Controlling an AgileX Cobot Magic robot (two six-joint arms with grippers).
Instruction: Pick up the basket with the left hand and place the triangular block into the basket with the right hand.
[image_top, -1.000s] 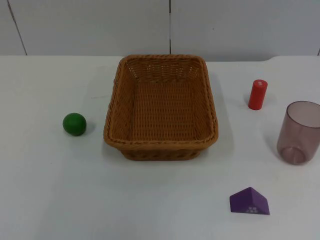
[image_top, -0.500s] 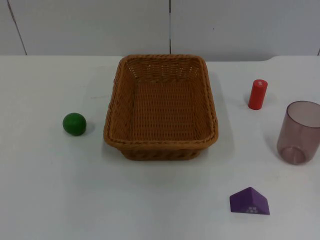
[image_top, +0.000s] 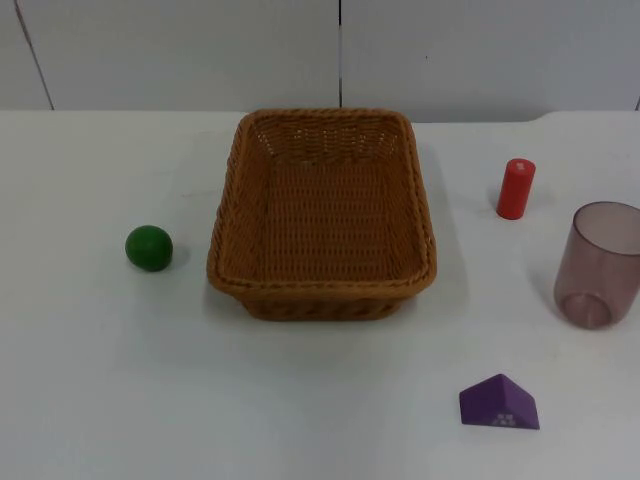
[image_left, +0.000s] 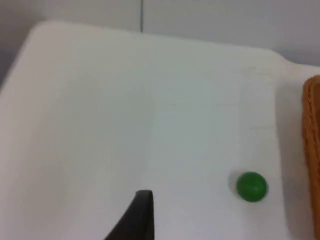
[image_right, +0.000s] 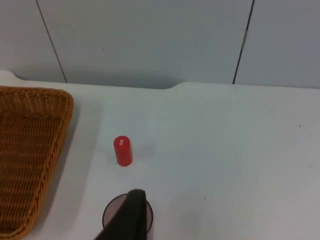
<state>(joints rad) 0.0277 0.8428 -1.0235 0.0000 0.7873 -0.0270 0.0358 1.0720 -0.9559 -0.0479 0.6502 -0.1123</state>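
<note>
White surface (image_top: 100, 380) ending at a grey partition wall (image_top: 200, 50). Nothing differs from the earlier top views: every object sits in the same spot.

Brown woven wicker basket (image_top: 322, 215) rests flat mid-surface, rectangular, nothing inside. Its edge also appears in the left wrist view (image_left: 312, 150) and the right wrist view (image_right: 30, 150).

Purple triangular block (image_top: 498, 402) lies on the surface near the front, right of the basket and well apart from it; small pale marks on its front face, too small to read.

Green ball (image_top: 149, 248) sits left of the basket, near it but not touching; also in the left wrist view (image_left: 251, 186).

Red upright cylinder (image_top: 515, 189) stands right of the basket, seen too from the right wrist (image_right: 122, 150). Translucent mauve plastic cup (image_top: 597, 265) stands upright at the right edge.

Left gripper and right gripper: one black fingertip each, (image_left: 137, 215) and (image_right: 131, 215), above the surface; cannot tell if released or clenched.
</note>
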